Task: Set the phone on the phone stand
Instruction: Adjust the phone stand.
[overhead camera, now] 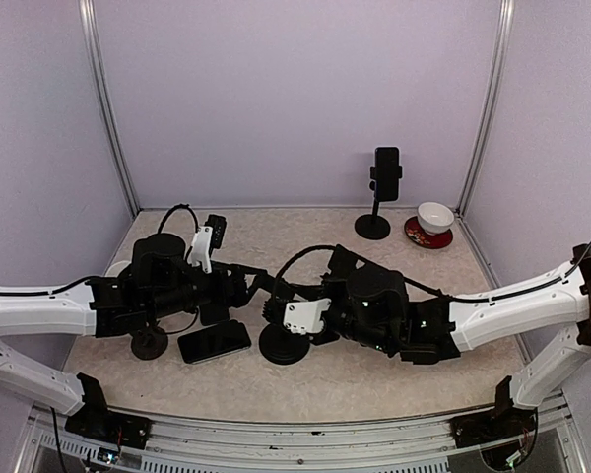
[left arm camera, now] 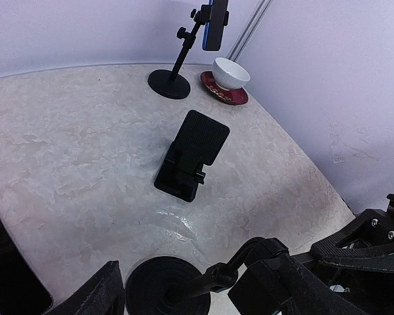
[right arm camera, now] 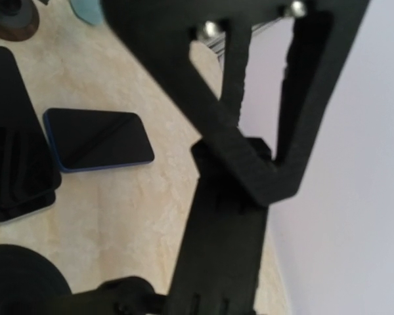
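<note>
The phone (overhead camera: 215, 341) lies flat, screen up, on the table near the front left. It also shows in the right wrist view (right arm camera: 98, 139) and at the edge of the left wrist view (left arm camera: 6, 269). A black phone stand with a round base (overhead camera: 284, 343) stands just right of it, and its bent neck (left arm camera: 233, 269) rises to the holder (right arm camera: 226, 256). My right gripper (overhead camera: 276, 301) is shut on that holder (right arm camera: 249, 190). My left gripper (overhead camera: 248, 286) hangs open over the stand's base (left arm camera: 197, 298), with one finger (left arm camera: 95, 295) showing.
A second tall stand (overhead camera: 384, 187) holding another phone stands at the back right, beside a white cup on a red saucer (overhead camera: 434, 219). A small folding stand (overhead camera: 215, 232) sits near the middle of the table. Another round base (overhead camera: 149, 344) lies under the left arm.
</note>
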Available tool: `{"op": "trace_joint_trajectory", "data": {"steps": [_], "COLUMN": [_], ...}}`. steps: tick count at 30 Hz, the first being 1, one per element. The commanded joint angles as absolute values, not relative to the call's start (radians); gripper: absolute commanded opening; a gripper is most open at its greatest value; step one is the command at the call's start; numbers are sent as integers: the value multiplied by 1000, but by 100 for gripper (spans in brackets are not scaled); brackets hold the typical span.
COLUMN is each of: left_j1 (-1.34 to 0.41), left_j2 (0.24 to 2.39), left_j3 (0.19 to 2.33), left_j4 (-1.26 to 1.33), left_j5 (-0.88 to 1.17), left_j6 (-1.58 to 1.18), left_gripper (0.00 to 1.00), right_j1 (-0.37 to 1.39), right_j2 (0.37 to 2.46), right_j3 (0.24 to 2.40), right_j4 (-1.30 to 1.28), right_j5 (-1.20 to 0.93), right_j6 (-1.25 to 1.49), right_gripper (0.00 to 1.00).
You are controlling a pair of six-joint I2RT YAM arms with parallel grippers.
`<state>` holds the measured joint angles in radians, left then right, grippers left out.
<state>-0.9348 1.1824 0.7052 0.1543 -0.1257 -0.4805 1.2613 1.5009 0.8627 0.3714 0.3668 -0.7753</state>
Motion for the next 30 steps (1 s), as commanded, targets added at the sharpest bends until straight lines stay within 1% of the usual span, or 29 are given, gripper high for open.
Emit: {"op": "trace_joint_trajectory", "data": {"steps": [1,11,18,21,30], "left_j1": [-937,-963,-991,-1003,-1023], "left_j2": [1178,1180,1177,1174,1178], "left_j3": [669,642,622,616,593], "left_j4": [125,147,155,158,186], "left_j5": [-120,-125,-141,-146,-157], "left_j6": [-496,-521,-535,-541,-557], "left_gripper": [77,72,67,63,59], "right_j1": [1248,1219,1206,1196,1175], "right_j2": [1460,1443,1441,1442,1446], "right_j3": [902,964,996,1017,1064], "right_j4": [250,108,39,2,-72], "right_j5": [315,271,242,227,194], "right_j6": [-728,-745,-783,-793,-800], "right_gripper": [8,7,6,6,5]}}
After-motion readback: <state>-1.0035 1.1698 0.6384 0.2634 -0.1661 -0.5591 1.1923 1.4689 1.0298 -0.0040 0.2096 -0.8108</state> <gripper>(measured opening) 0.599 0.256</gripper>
